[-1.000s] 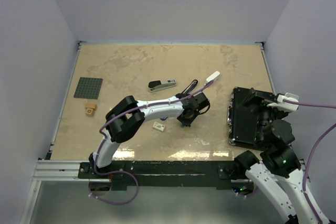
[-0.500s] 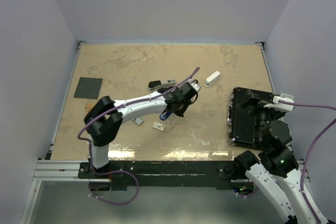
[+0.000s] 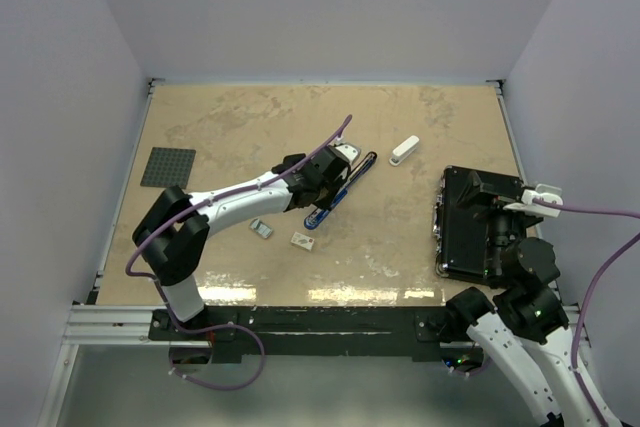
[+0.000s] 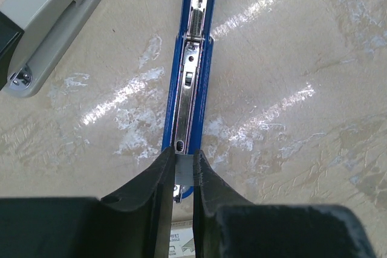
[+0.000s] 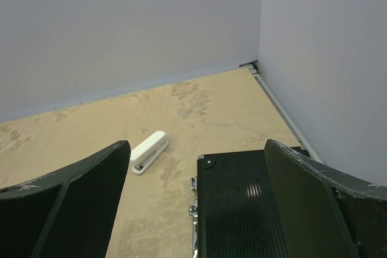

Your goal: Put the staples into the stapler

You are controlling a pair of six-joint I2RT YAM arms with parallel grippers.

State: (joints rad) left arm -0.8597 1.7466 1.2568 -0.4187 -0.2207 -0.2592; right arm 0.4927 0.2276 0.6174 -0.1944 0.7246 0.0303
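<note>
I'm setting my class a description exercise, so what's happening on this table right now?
The left gripper pinches a thin grey strip of staples over the near end of the opened blue stapler. The strip is lined up with the stapler's metal channel but is not yet loaded. A grey stapler lies beside it. The right gripper hangs open above a black case, idle.

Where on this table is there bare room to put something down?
Free: the far strip of table behind the white stapler; the near stretch between the staple box and the black case. Crowded: the centre, around the blue stapler and left gripper.
</note>
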